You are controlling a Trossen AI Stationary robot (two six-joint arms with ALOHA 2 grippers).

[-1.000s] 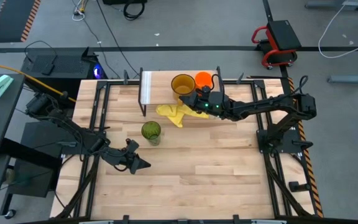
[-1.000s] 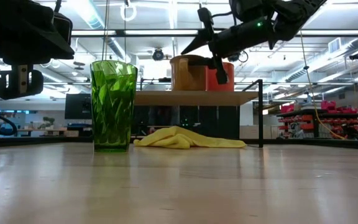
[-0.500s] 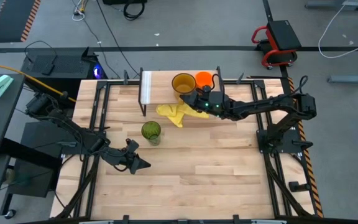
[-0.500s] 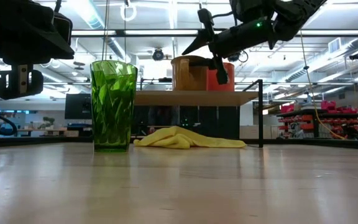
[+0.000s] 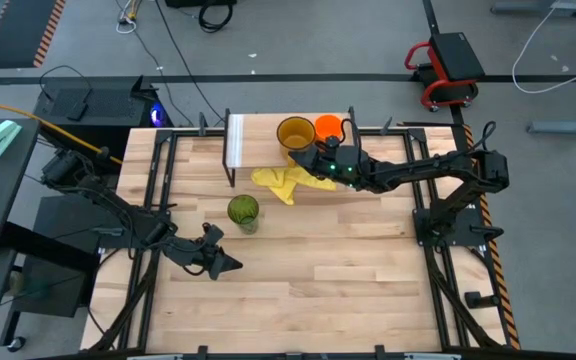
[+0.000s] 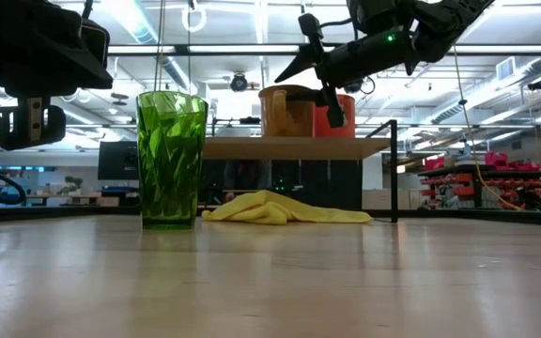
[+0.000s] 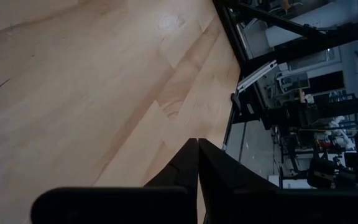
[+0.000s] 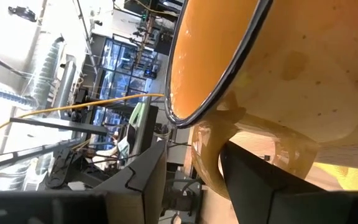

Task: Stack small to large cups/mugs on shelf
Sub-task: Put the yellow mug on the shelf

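Slatted wooden tabletop (image 5: 348, 270): green tumbler (image 5: 243, 211) near yellow cloth (image 5: 280, 181); amber mug (image 5: 294, 134), orange mug (image 5: 327, 127) on shelf (image 5: 253, 138). Right gripper (image 5: 310, 158) straddles amber handle; left gripper (image 5: 230, 264) closed, idle.

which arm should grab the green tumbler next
Left. Its gripper sits shut just beside the green tumbler on the table, while the right gripper is up at the shelf, jaws around the amber mug's handle.
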